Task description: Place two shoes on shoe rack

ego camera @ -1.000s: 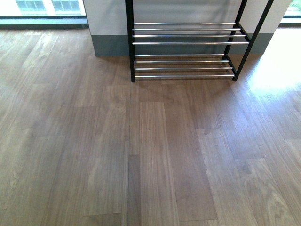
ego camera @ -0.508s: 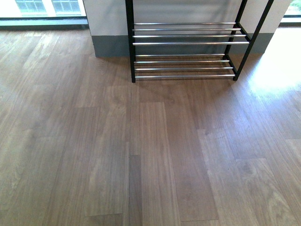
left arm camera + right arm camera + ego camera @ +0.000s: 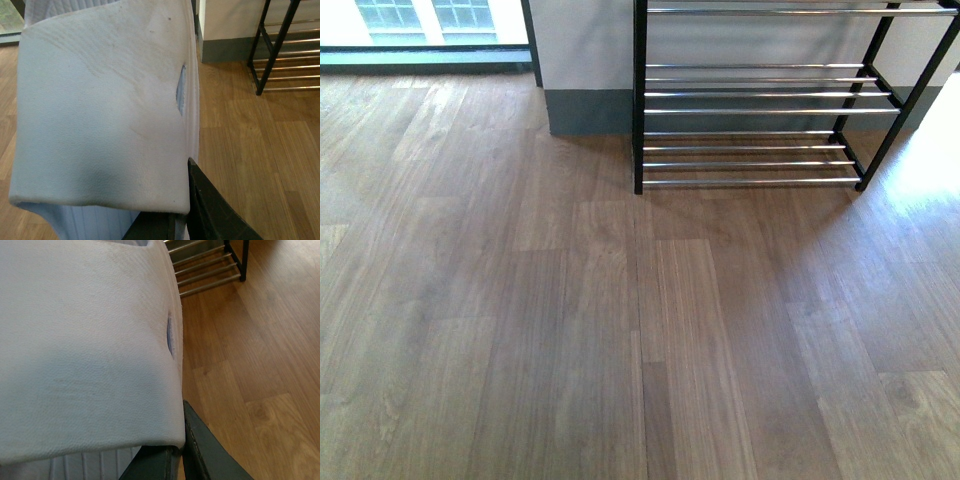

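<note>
Left gripper [image 3: 180, 220] grasping left shoe [image 3: 100, 100], right gripper [image 3: 177, 460] grasping right shoe [image 3: 85, 325] (uppers fill wrist views); rack [image 3: 750, 182] upper right of front view: approach squarely, land soles flat across bars.

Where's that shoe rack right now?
In the front view the shoe rack stands at the top right, on the wooden floor against the white wall, to the right of the window.

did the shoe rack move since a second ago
No. The shoe rack shows further right and lower in the front view, but the grey skirting behind it shifted alike, so the camera moved.
</note>
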You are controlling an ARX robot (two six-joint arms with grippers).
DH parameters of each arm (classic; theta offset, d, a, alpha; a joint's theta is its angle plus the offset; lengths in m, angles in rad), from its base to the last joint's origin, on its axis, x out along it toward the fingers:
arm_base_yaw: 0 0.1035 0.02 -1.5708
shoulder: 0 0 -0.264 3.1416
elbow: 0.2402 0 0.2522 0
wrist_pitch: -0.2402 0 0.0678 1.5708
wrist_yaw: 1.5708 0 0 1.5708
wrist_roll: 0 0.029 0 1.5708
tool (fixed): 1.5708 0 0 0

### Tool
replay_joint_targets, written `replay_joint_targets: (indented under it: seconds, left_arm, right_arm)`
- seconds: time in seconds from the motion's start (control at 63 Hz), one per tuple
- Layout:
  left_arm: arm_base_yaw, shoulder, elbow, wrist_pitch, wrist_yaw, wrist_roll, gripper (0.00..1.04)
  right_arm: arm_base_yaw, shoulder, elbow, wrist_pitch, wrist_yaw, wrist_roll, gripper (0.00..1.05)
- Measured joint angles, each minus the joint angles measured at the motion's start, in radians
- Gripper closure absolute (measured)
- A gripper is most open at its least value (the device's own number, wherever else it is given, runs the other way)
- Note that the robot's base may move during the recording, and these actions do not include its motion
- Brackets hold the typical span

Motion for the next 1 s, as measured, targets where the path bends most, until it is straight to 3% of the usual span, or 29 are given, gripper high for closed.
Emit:
replay_joint_targets:
  seconds: [1.0]
  left_arm:
    - [0.0, 0.0, 0.0, 0.0, -0.001, 0.0, 1.03]
  right_arm:
    - [0.0, 0.0, 0.0, 0.0, 0.001, 0.0, 1.03]
